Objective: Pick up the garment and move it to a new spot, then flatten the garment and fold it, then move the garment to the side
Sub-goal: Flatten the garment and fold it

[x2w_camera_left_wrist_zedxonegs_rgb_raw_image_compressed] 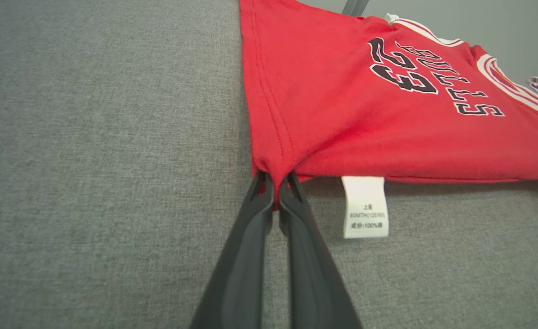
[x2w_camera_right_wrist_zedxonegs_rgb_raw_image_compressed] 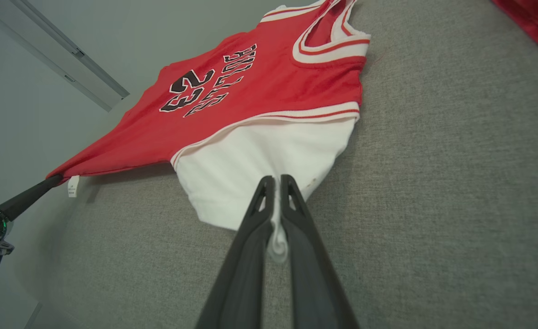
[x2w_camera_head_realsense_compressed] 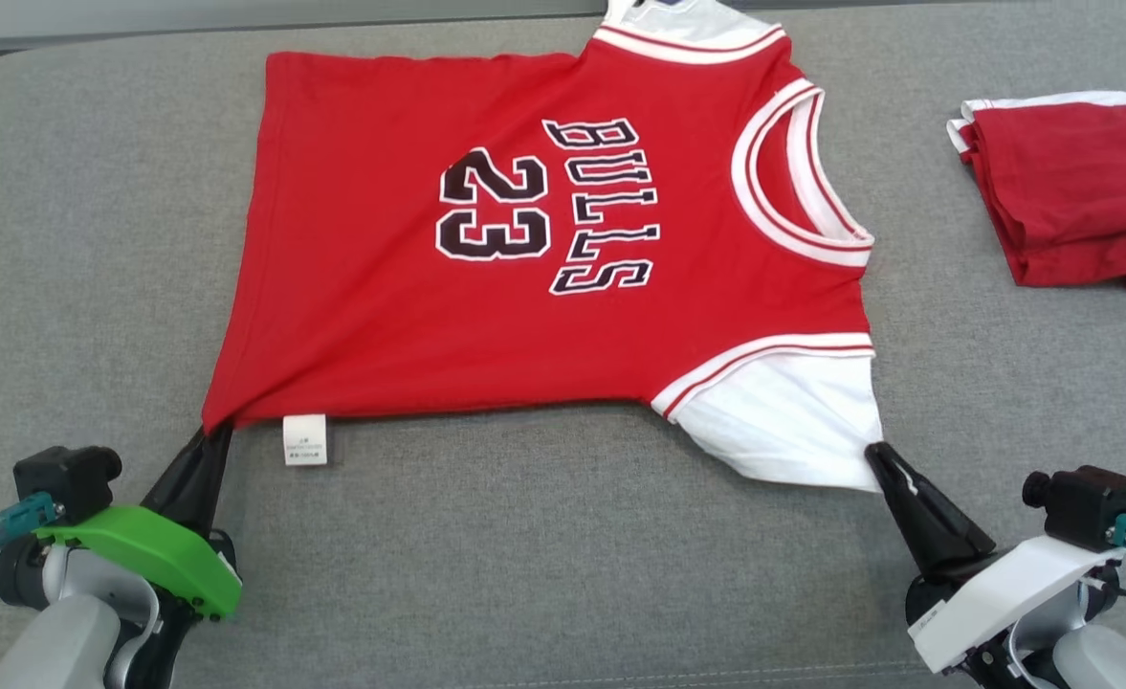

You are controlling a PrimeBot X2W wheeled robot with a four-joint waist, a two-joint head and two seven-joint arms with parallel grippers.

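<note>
Left gripper (x2w_camera_head_realsense_compressed: 216, 435) and right gripper (x2w_camera_head_realsense_compressed: 878, 457) both clamp one jersey (x2w_camera_head_realsense_compressed: 371, 316); one folded red garment (x2w_camera_head_realsense_compressed: 1070, 191) lies apart.

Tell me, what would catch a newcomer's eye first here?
A bright red jersey marked BULLS 23 lies spread on the grey fabric surface. The left fingers pinch its red hem corner, the right fingers its white sleeve. A second red garment lies folded at far right.
</note>
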